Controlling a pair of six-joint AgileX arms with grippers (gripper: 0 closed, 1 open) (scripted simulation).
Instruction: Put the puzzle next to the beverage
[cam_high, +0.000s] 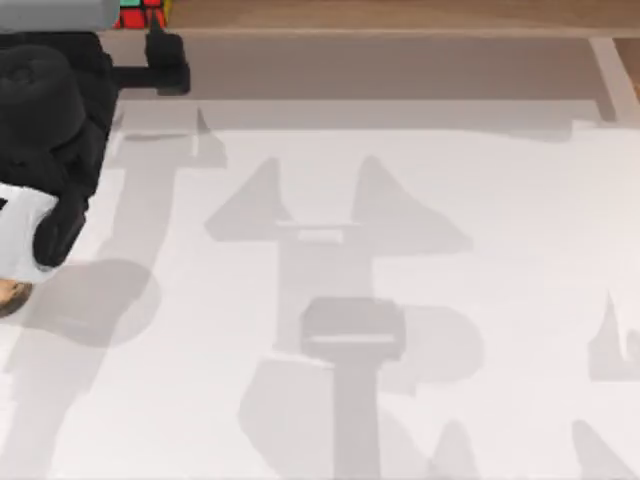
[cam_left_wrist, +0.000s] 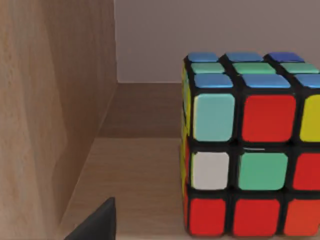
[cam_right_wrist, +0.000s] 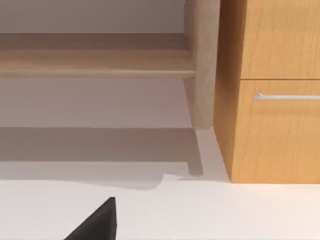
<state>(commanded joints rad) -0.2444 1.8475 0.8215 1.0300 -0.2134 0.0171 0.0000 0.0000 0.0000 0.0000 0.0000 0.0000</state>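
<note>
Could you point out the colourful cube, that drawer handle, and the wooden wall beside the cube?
puzzle (cam_left_wrist: 252, 150), left wrist view, on the green sticker of its facing side.
drawer handle (cam_right_wrist: 287, 96), right wrist view, on the metal bar.
wooden wall (cam_left_wrist: 50, 100), left wrist view, on its flat panel beside the puzzle.

The wide white table surface (cam_high: 400, 300) lies bare across its middle and right, so there a gripper can pass freely. At the table's far left edge the bulky black left arm (cam_high: 50, 130) fills the way. In the left wrist view, the small black-framed puzzle cube with coloured stickers (cam_left_wrist: 250, 155) stands on a light wooden shelf board (cam_left_wrist: 135, 190); a wooden side wall (cam_left_wrist: 50, 110) rises beside the cube (a bare strip of board lies between them).
</note>
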